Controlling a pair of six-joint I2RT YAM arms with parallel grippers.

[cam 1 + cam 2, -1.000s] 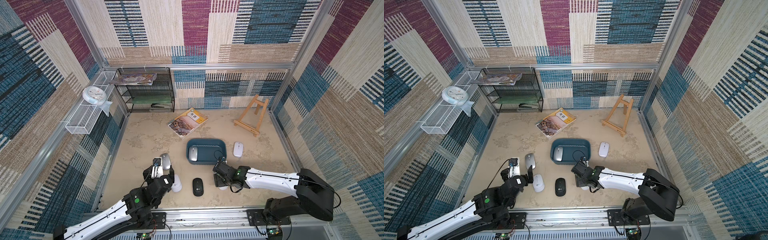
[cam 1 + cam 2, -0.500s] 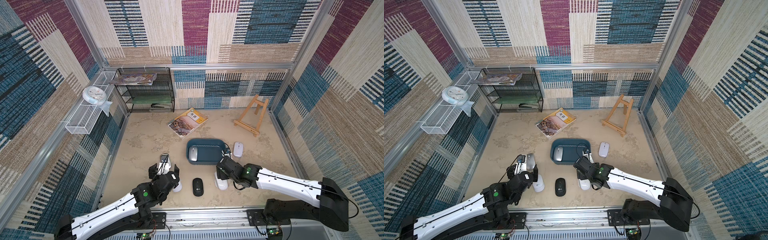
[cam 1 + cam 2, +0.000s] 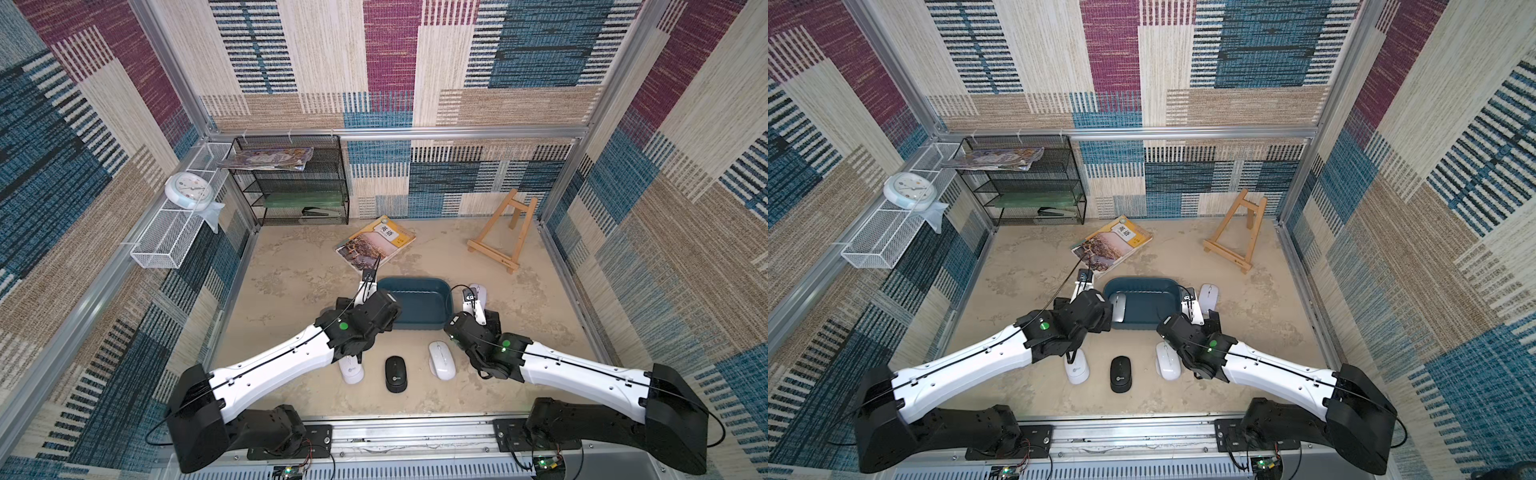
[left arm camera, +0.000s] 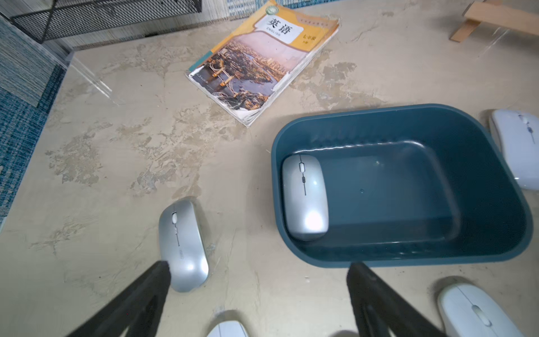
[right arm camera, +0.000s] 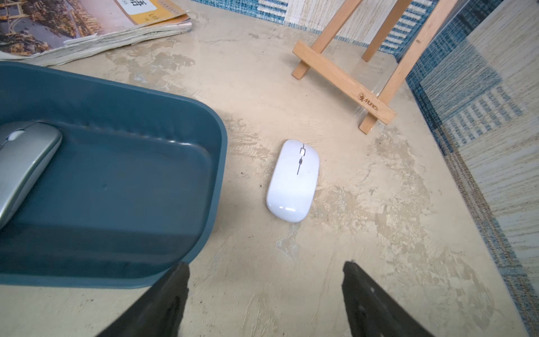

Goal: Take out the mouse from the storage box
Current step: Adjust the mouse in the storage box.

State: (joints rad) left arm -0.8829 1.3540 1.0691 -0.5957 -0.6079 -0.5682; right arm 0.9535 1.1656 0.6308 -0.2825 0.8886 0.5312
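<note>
Room: woven patchwork walls [image 3: 395,62] in blue, plum and cream close in a beige mottled table [image 3: 291,291].
Box: you find the box [image 3: 1146,309] at lower centre of the frame in both top views, between the two wrists.
Mouse: the mouse [image 3: 1118,306], silver, lies inside the box at its left end in the frame, close against that wall. It is the only one inside.
Long axis: it runs up and down the frame in a top view, along the box's short side.
Left gripper: the left gripper [image 4: 259,267] has its jaws spread wide with nothing between them. It hovers over bare table just short of the box's near wall.
Right gripper: the right gripper [image 5: 265,265] also has its jaws apart and empty, by the box's lower right corner in the top views, at the far end from the mouse.
Nearer arm: your left one, whose wrist sits just left of the mouse in a top view.
Key relation: from the left gripper the mouse lies ahead, past the near wall and slightly off the midline. Its length points away from the jaws, so their gap spans its narrow width.
Likely move: you probably go forward over the wall, then down. The wall beside the mouse looks to leave one jaw little room.
Not yours: a spare silver mouse [image 4: 183,245] near one left jaw tip, a white mouse [image 5: 293,181] just beside the box, and a black mouse [image 3: 395,374] all lie out on the table.
</note>
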